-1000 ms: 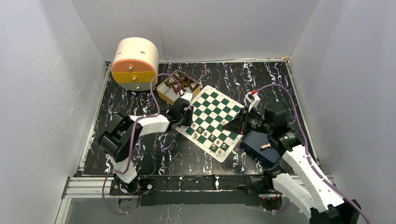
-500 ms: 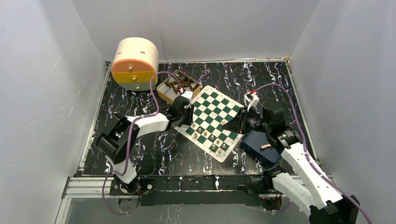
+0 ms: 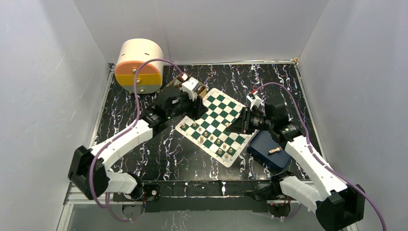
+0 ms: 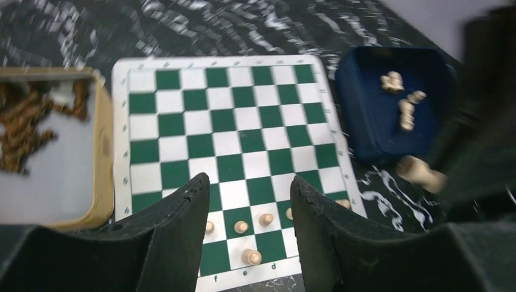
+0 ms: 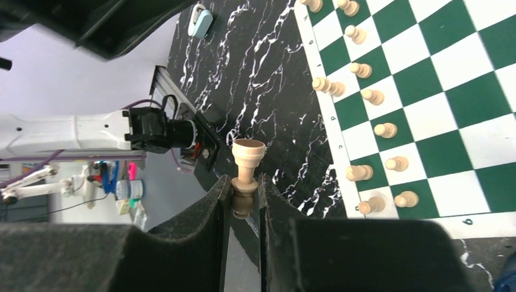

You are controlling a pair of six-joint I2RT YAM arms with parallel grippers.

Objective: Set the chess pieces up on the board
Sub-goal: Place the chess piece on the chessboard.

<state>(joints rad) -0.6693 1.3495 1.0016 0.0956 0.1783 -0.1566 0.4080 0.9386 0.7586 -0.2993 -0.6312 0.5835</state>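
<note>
The board lies tilted mid-table, green and white checks, with two rows of light tan chess pieces along its near edge. My left gripper hovers above the board's left corner, open and empty. In the left wrist view its jaws stand apart over the standing pieces and the board. My right gripper hangs at the board's right edge. The right wrist view shows it shut on a tan chess piece by its head, base outward, beside the board.
A dark blue tray at the right holds loose light pieces. A tan tin of dark brown pieces sits beside the board's far left edge, partly under my left wrist. A cream and orange drum stands back left. White walls enclose the table.
My left arm rose and drew back from the board's left edge, and its jaws widened with nothing in them. The right gripper shifted slightly left and back, still holding its piece.
</note>
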